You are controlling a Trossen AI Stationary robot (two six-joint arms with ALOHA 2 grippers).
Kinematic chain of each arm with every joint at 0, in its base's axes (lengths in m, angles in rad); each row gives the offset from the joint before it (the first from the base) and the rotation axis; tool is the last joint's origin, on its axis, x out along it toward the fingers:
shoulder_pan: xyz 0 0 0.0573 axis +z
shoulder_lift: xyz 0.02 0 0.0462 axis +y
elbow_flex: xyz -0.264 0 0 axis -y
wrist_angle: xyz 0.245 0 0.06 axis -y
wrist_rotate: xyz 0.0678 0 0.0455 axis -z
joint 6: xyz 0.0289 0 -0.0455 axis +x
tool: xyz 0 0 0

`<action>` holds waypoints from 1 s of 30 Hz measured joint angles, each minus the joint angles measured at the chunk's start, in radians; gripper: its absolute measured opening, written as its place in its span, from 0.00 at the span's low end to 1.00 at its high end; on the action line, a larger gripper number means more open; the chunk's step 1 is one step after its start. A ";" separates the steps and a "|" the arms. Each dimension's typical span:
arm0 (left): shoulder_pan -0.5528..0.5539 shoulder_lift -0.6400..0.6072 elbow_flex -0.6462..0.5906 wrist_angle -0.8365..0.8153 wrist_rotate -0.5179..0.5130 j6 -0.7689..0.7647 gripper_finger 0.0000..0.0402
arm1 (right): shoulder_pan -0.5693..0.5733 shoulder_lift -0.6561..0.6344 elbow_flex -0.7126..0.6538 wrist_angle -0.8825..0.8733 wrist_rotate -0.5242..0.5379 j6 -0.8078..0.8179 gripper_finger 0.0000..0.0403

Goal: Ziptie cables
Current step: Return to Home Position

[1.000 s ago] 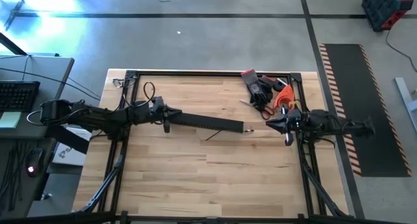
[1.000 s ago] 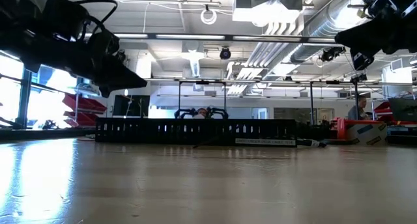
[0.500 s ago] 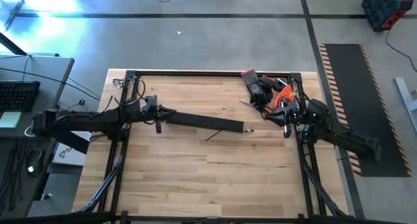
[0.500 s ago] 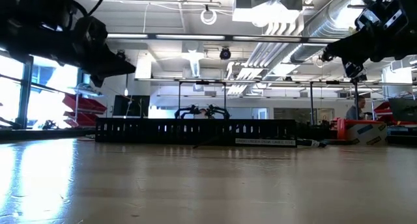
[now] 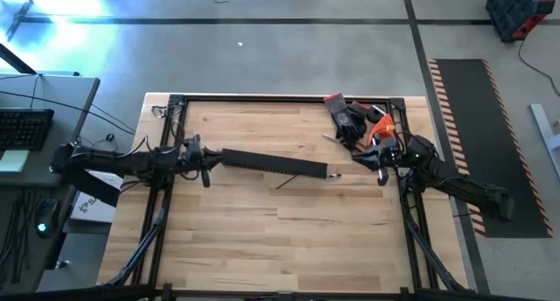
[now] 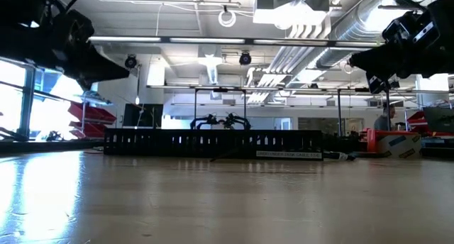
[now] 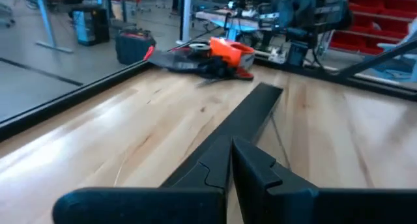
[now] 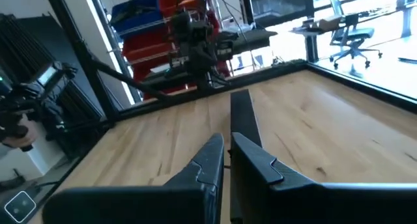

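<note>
The cables show as a thin dark wire [image 5: 287,183], lying loose on the wood just near of the black comb-toothed channel [image 5: 273,164]; the low view shows it in front of the channel [image 6: 213,142]. My left gripper [image 5: 208,159] hovers shut off the channel's left end and points along it [image 7: 254,113]. My right gripper [image 5: 363,159] hovers shut beyond the channel's right end, facing the channel [image 8: 241,113]. Both hang above the table in the low view, the left gripper [image 6: 106,68] and the right gripper [image 6: 358,59]. Neither holds anything.
Dark gloves and an orange-handled tool [image 5: 360,126] lie piled in the far right corner. A black metal frame [image 5: 280,98] borders the table. A desk with a keyboard [image 5: 24,126] stands beyond the left edge. Bare wood [image 5: 280,240] lies near of the channel.
My left gripper has drawn back toward the table's left edge, off the channel's left end, staying shut. My right arm has folded, its rear part swinging toward the near edge, and its gripper has sunk a little. The channel and the wire have not moved.
</note>
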 joint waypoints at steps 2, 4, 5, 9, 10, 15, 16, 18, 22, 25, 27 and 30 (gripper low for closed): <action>-0.031 -0.001 -0.042 0.032 -0.038 -0.002 0.00 | 0.000 0.000 0.000 -0.004 -0.004 0.000 0.04; -0.051 0.001 -0.040 0.020 -0.040 0.000 0.00 | 0.000 0.001 0.000 -0.010 -0.045 0.001 0.04; -0.059 0.000 -0.040 0.021 -0.040 0.004 0.00 | 0.000 0.001 0.000 -0.008 -0.083 -0.002 0.04; -0.076 -0.001 -0.039 0.069 -0.022 0.053 0.00 | 0.000 0.005 0.000 -0.009 -0.174 -0.048 0.04; -0.077 -0.001 -0.039 0.084 -0.008 0.063 0.00 | 0.000 0.006 0.000 -0.011 -0.169 -0.060 0.04; -0.081 -0.001 -0.039 0.095 -0.027 0.043 0.00 | 0.000 0.006 0.000 -0.014 0.027 -0.028 0.04; -0.080 0.000 -0.039 0.076 -0.051 0.016 0.00 | 0.000 0.006 0.000 -0.019 0.082 0.021 0.04; -0.079 0.001 -0.039 0.031 -0.066 -0.040 0.00 | 0.000 0.005 0.000 -0.024 0.160 0.106 0.04; -0.080 0.001 -0.039 -0.008 -0.064 -0.068 0.00 | 0.000 0.005 -0.001 -0.033 0.236 0.226 0.04; -0.080 0.001 -0.039 -0.016 -0.064 -0.063 0.00 | 0.000 0.005 -0.001 -0.035 0.249 0.249 0.04; -0.080 0.001 -0.039 -0.016 -0.064 -0.062 0.00 | 0.002 0.005 -0.001 -0.035 0.249 0.245 0.04; -0.080 0.001 -0.039 -0.017 -0.064 -0.063 0.00 | 0.060 -0.014 -0.001 -0.037 0.277 0.245 0.04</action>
